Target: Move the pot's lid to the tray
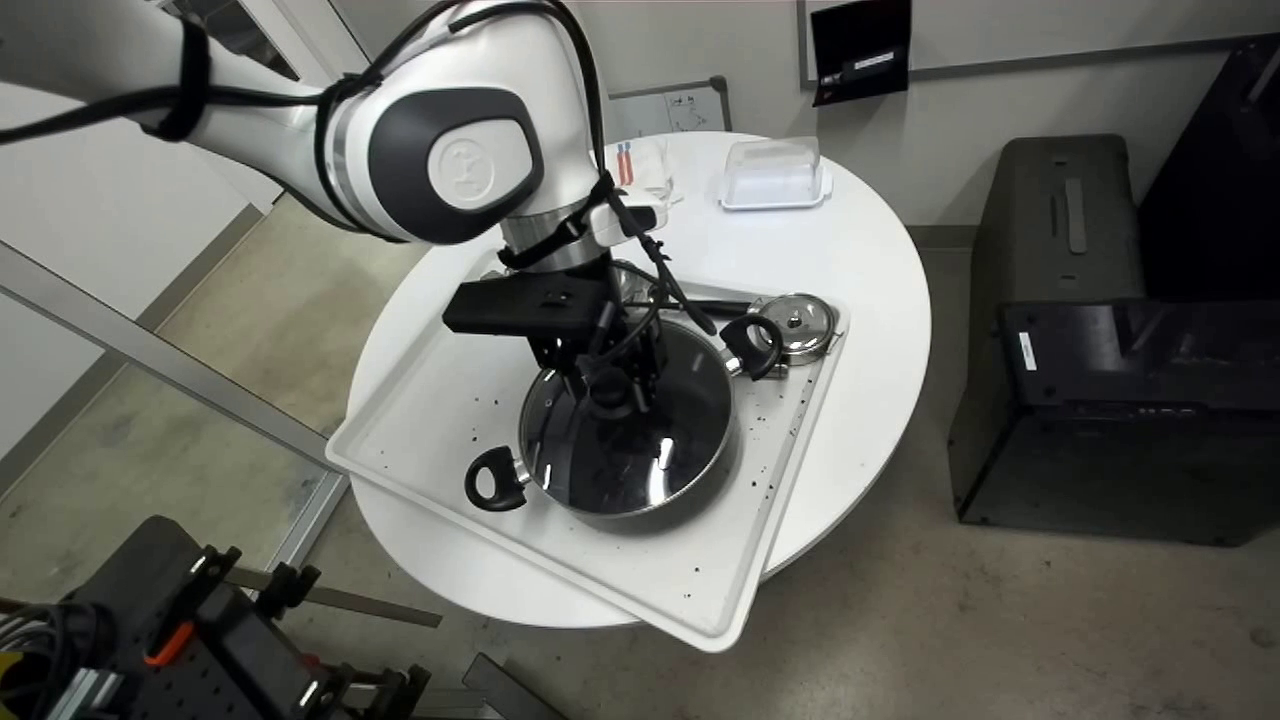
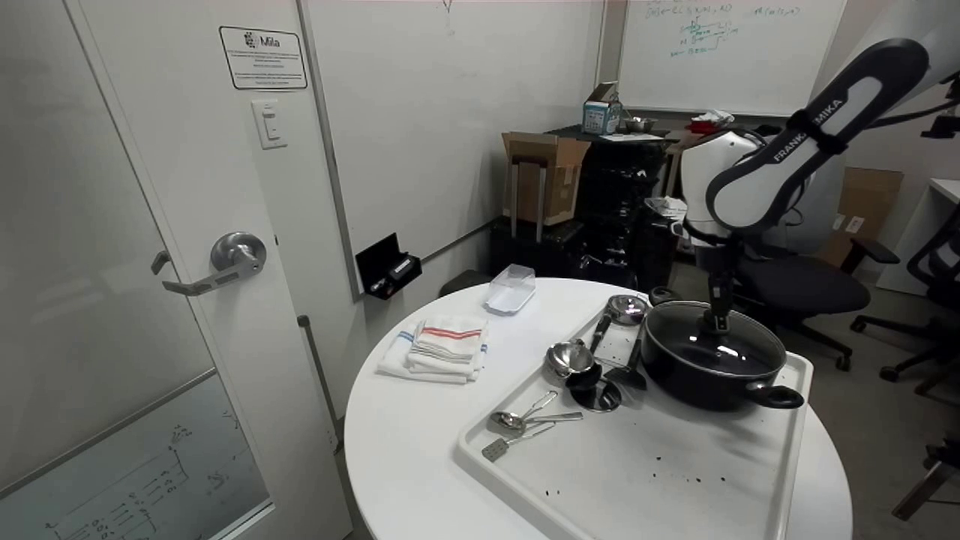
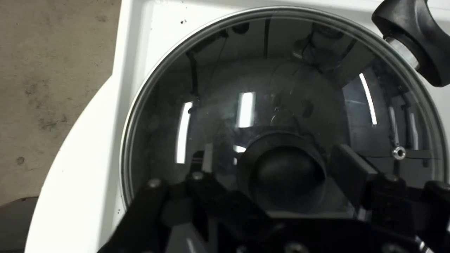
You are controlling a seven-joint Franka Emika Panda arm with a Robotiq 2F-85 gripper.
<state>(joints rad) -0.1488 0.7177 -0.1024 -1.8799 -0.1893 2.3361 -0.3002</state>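
By the edge of the round white table [image 2: 405, 446], the black pot [image 2: 690, 386] sits on the white tray [image 2: 637, 487], toward a tray corner that pokes past the table's edge. The glass lid [image 3: 281, 88] lies on the pot, so the move is not done yet. Its dark knob [image 3: 286, 175] sticks up in the middle, and that looks like the best bit to grab. The gripper [image 3: 276, 158] is spread wide, with one finger on each side of the knob, and it isn't squeezing it. I think it is set like this so a pinch could lift the lid straight up. A shiny spoon [image 2: 510, 421] and other kitchen tools [image 2: 570, 358] lie along the tray edge nearest the folded towels [image 2: 446, 349], so the lid would probably go best on the wide flat part away from them.
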